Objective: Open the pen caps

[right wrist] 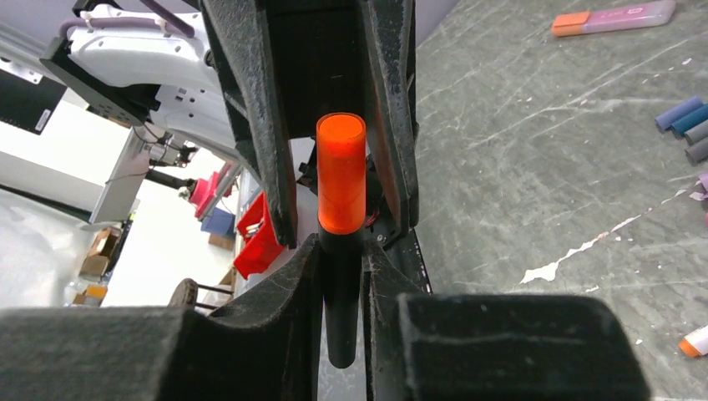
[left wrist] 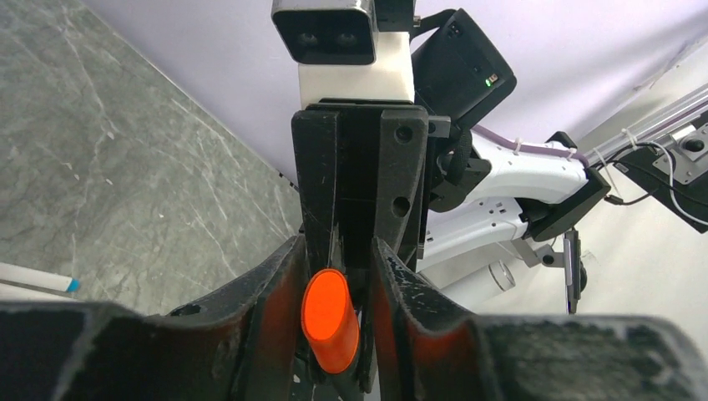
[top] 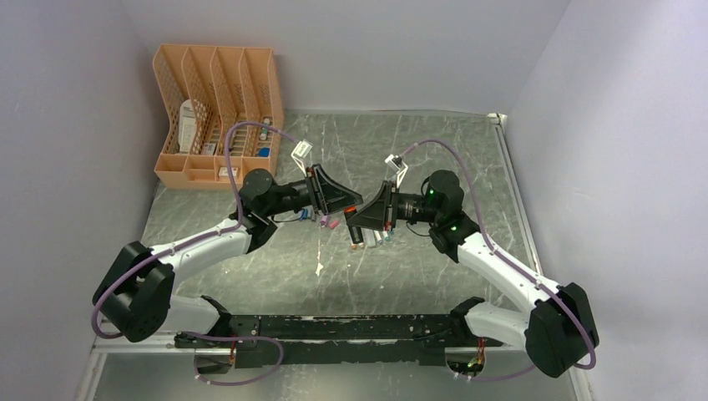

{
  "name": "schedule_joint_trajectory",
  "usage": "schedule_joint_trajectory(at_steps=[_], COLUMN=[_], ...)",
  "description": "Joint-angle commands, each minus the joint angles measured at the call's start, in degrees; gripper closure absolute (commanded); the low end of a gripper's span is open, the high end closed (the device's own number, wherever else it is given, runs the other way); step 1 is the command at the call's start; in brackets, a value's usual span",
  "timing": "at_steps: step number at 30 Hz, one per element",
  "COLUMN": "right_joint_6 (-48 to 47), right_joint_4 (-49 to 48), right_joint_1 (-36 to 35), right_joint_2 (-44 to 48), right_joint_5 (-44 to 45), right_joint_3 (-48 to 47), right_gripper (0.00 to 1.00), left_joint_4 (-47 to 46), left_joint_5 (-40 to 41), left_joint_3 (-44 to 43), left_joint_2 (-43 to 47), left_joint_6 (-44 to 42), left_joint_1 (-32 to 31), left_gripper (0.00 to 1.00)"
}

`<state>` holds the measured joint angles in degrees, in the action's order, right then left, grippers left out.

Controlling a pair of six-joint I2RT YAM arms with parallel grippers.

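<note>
Standing crosswise to the left pincer (left wrist: 336,261), orange cap (right wrist: 341,171) tops black marker (right wrist: 341,301).

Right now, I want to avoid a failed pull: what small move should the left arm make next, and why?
Probably close the left gripper onto the orange cap. Its jaws flank the cap, but the right wrist view shows a gap beside it, so pulling now would likely slip. The right gripper pinches the black marker body, so that end looks secured.

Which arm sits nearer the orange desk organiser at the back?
Left. The left arm sits just in front of the organiser; the right arm is on the opposite side of the table, well to its right.
</note>
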<state>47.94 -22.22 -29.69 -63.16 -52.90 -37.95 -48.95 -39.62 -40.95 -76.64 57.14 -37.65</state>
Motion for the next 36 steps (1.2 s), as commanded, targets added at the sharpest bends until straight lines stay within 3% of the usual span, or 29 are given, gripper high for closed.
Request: schedule_joint_trajectory(at_steps=[1, 8, 13, 19, 26, 36], right_joint_6=[-0.91, -0.88, -0.38, -0.54, 1.52, 9.31], right_joint_4=[1.12, 1.34, 1.05, 2.51, 5.50, 9.34], right_joint_1=[0.14, 0.26, 0.31, 0.31, -1.25, -14.45], right_joint_2=[-0.64, -0.65, -0.80, 0.53, 6.43, 21.86], right_joint_5=[0.52, 0.95, 0.99, 1.57, 3.23, 15.48], right_joint_3=[-2.35, -2.52, -2.73, -0.64, 6.93, 18.56], right_gripper=[1.00, 1.00, 1.00, 1.00, 1.00, 1.00], left_joint_4=[0.87, 0.82, 1.56, 3.90, -0.66, -4.88], left_joint_5=[-1.23, -1.00, -0.22, 2.83, 1.76, -2.60], left_joint_3=[-1.75, -1.25, -1.35, -4.43, -14.41, -33.50], left_joint_2=[1.49, 1.36, 0.46, -1.63, -9.41, -23.50], left_joint_6=[-2.17, -1.83, -2.03, -4.34, -2.72, 3.32], left_joint_1=[-0.41, -0.47, -0.58, 0.10, 6.27, 20.44], left_gripper=[0.55, 0.63, 0.93, 0.93, 0.93, 0.93])
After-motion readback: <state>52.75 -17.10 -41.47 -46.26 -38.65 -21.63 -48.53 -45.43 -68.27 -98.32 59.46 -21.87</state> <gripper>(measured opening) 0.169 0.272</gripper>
